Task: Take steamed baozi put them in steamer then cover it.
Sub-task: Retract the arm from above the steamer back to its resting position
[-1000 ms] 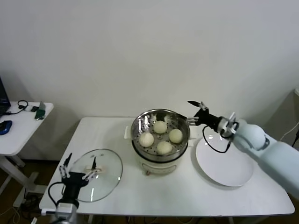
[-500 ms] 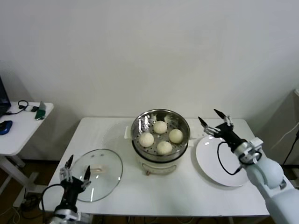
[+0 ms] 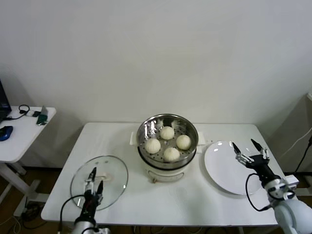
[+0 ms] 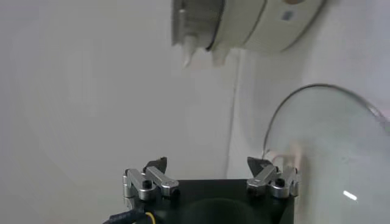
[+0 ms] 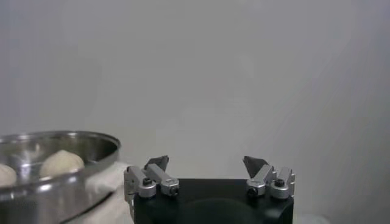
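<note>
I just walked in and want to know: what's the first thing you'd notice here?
The shiny steamer in the middle of the white table, with four steamed baozi sitting inside. The glass cover lies flat on the table to its left, and an empty white plate sits to its right.

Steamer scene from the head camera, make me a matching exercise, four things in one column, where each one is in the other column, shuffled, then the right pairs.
Things:
1. steamed baozi
2. cover
3. right gripper
4. left gripper

Places:
A. above the near edge of the glass lid, on the robot's left
B. lying flat on the table, left of the steamer
C. above the white plate, open and empty
D. inside the steel basket, all four together

Pairs: 1-D, 2-B, 3-C, 4-A
</note>
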Controlling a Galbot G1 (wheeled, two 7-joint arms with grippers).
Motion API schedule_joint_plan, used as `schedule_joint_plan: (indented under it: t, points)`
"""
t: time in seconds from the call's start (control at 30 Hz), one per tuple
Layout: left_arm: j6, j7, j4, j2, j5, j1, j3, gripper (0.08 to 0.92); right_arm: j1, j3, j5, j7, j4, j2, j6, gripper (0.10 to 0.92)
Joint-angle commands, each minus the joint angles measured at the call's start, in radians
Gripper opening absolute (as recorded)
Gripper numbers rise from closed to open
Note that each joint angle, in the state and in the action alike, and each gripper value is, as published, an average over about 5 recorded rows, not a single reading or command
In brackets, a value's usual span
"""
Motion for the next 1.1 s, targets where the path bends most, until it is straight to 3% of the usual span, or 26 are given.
schedule_joint_plan:
  t: [0.03, 1.1]
  points:
    - [0.036, 0.025, 0.185, -0.020, 0.147, -0.145, 0.061, 0.823, -0.100, 0.099, -0.045, 0.004, 0.005, 0.073, -0.008, 0.823]
    - [0.059, -0.007, 0.365, 0.001, 0.142, -0.310, -0.002, 0.823, -0.126, 0.131, -0.076, -0.030, -0.016, 0.135, 0.027, 0.823]
